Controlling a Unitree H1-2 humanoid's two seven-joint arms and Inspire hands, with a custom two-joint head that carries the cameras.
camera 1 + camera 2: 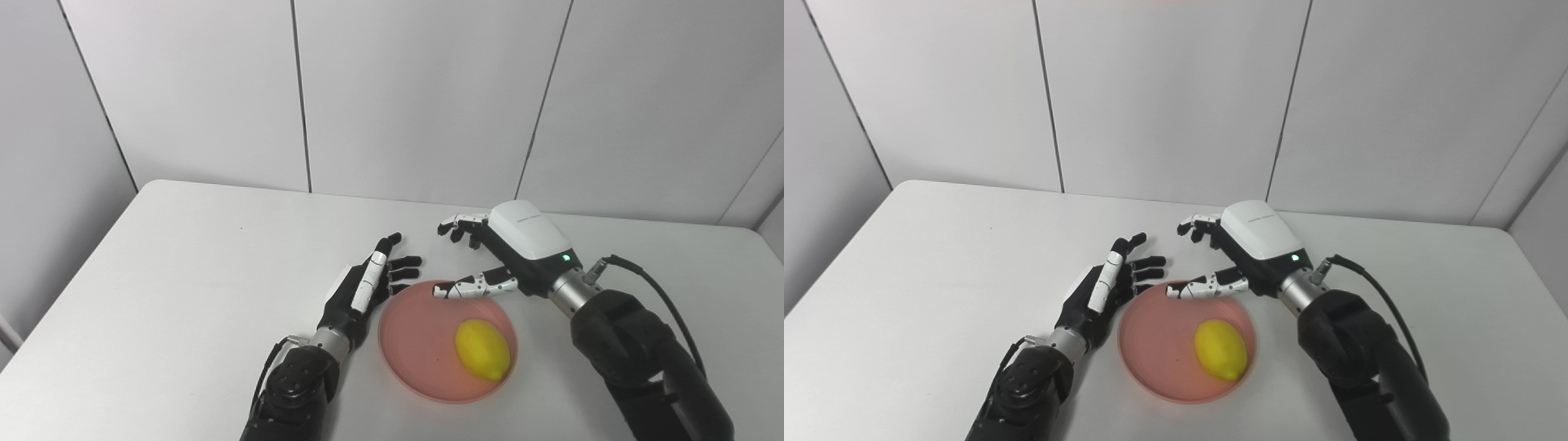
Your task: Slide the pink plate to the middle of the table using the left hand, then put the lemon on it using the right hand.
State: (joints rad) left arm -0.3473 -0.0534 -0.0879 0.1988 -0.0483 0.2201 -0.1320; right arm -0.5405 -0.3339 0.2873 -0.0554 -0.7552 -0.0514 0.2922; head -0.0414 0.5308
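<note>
Starting from the right hand (511, 251), we see it in the centre-right of the frame, fingers apart and curled slightly, holding nothing; its thumb reaches over the far rim of the plate (409, 331) without, as far as we can tell, touching it. Our left hand (367, 285) lies just left of the plate, fingers spread and straight, pointing toward the upper right, its edge close beside the rim; whether it touches we cannot say. The pink plate sits near the lower centre of the frame, roughly mid-table (184, 275), and the lemon (482, 349) rests inside it, toward the plate's lower right, close to the rim. From how things lie, we judge both steps to be done, with only the hands left to draw clear. Were we to handle the lemon again, we would expect it to be light and firm, with a smooth skin that could slip or roll from a loose hold, so we would close thumb and fingers across its thick middle, not its pointed ends. The plate looks thin, stiff and light, likely plastic; it should slide easily on the smooth white top, so we would push low against its rim with flat fingers, gently, lest the lemon roll off.
</note>
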